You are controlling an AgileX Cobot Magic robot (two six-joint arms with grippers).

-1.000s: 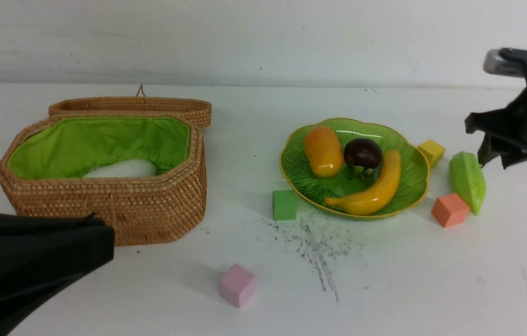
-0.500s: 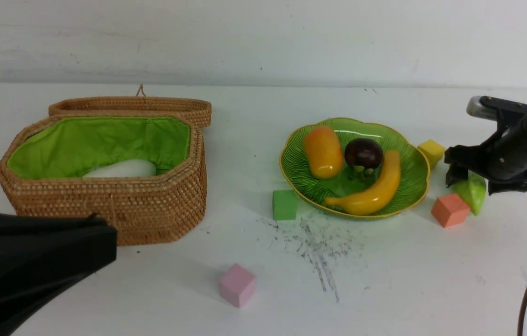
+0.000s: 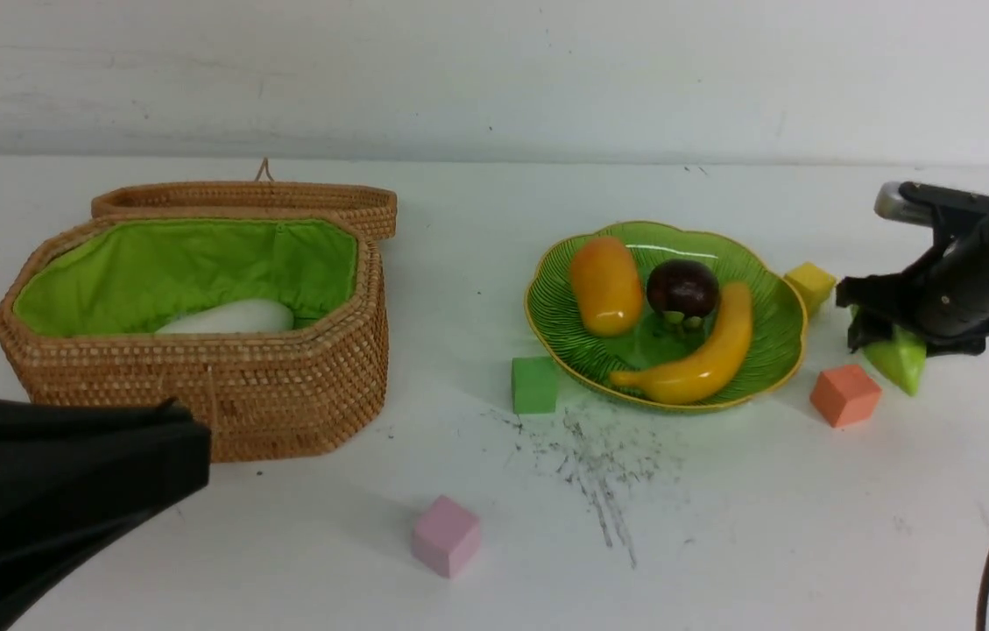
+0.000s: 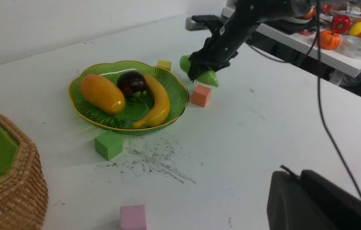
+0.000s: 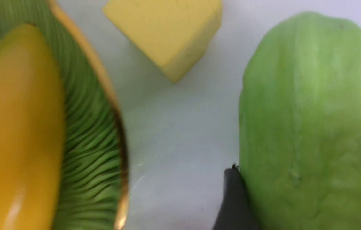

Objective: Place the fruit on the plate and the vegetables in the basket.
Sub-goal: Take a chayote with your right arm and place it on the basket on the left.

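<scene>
You had a glossy banana [image 3: 695, 359] on the ribbed glass plate [image 3: 554, 315]; right of the plate the gourd [image 3: 901, 364] looked waxy and ridged. Left of the plate, the basket [image 3: 196, 386] was rough wicker, cloth-lined.

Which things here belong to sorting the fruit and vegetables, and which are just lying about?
For the job: plate, mango, mangosteen, banana, basket, radish, gourd.
Lying about: green cube, pink cube, orange cube, yellow cube.

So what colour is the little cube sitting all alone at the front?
Pink. The cube shows best in the front view.
</scene>
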